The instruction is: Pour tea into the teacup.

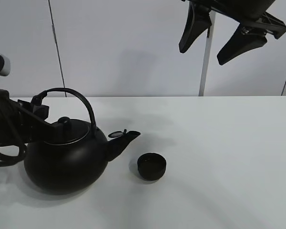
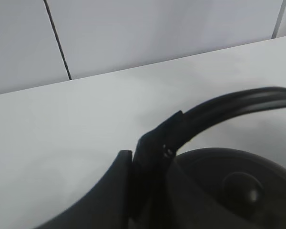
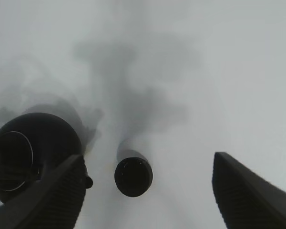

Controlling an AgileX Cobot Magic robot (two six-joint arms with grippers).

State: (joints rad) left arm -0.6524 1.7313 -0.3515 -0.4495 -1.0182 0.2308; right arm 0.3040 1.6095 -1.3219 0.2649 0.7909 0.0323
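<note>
White table [image 1: 219, 157], matte and bare-topped, backed by a pale panelled wall [image 1: 133, 47] with dark vertical seams.

Item 1: teacup [image 1: 151, 166], small, round, matte black, handleless. It stands upright on the table near the middle of the exterior view, just beside the kettle's spout [image 1: 124, 140] but not touching it. Contents cannot be made out. The right wrist view shows it from above, rim uppermost.

Item 2: kettle [image 1: 64, 162], large, round, black, with lid knob and arched handle [image 1: 78, 100]. It rests on the table at the left, spout pointing toward the teacup.

Item 3: left gripper [image 1: 38, 107], at the rear end of the kettle's handle. The left wrist view shows a dark finger [image 2: 105, 191] lying against the handle where it meets the body; the pincer is clamped on the handle. The teacup lies well apart from it, beyond the kettle.

Item 4: right gripper [image 1: 212, 38], raised high above the table, fingers spread wide and holding nothing. The teacup sits far below it, seen between the two fingers in the right wrist view.
</note>
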